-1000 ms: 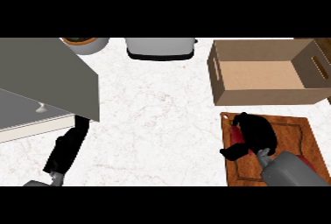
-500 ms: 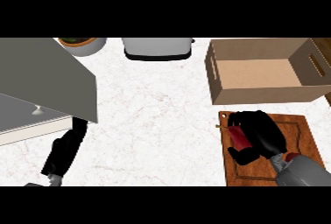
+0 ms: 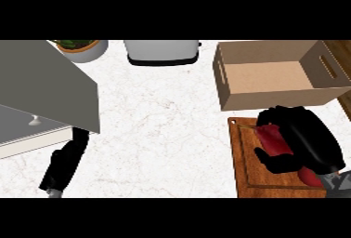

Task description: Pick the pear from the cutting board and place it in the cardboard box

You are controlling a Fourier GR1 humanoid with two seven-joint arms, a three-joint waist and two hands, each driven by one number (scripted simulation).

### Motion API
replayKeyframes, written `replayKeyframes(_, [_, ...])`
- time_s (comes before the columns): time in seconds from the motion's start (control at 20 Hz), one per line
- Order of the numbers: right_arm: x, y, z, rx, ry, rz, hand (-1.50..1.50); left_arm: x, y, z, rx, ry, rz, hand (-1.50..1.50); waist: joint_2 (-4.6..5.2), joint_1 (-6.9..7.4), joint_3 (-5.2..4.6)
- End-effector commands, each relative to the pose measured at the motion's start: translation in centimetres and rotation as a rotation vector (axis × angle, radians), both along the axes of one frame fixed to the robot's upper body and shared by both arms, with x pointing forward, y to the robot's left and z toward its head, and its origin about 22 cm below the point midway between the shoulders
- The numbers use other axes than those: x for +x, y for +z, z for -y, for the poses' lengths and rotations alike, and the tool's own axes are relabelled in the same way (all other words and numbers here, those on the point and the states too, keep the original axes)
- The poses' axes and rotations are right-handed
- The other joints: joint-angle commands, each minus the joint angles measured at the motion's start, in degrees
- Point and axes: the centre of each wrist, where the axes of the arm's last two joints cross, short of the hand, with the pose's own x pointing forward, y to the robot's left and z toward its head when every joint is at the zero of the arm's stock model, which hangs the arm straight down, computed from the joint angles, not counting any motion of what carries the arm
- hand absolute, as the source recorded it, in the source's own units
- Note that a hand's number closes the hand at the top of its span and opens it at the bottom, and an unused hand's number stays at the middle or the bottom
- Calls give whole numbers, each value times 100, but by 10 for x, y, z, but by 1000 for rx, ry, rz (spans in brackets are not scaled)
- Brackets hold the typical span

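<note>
Pear: dark red, on cutting board at 4 o'clock, just below cardboard box. Enclosed by right hand, fingers and thumb curled round it. Judged light, stiff, smooth-skinned, bruisable; best taken round the wide belly. Left hand resting at 8 o'clock, fingers straight.

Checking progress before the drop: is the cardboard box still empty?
Empty: the cardboard box shows only its bare bottom. The red pear is over the cutting board, inside the curled right hand.

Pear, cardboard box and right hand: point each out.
pear (image 3: 273, 140), head view, red side showing between the curled fingers.
cardboard box (image 3: 264, 98), head view, near outer wall.
right hand (image 3: 310, 137), head view, back of the hand.
</note>
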Motion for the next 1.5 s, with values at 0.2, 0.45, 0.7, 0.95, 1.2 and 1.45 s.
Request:
replayKeyframes(0.2, [-33,72,-3,199,88,111,150,34,45,34,-63,-115,210,0,-81,-312,46])
replayKeyframes(0.45, [-33,90,15,279,-46,117,150,34,51,33,-72,-134,232,0,-19,-161,53])
replayKeyframes(0.7, [-31,126,29,301,-128,182,150,41,53,41,-74,-147,232,0,10,-107,50])
replayKeyframes(0.95, [-17,140,38,327,-195,192,150,43,56,42,-76,-179,240,0,50,150,46])
replayKeyframes(1.2, [-3,144,50,347,-229,160,150,36,57,66,-78,-205,229,0,45,223,55])
replayKeyframes(1.45, [17,158,60,404,-249,173,150,46,58,61,-72,-210,248,0,76,289,52])
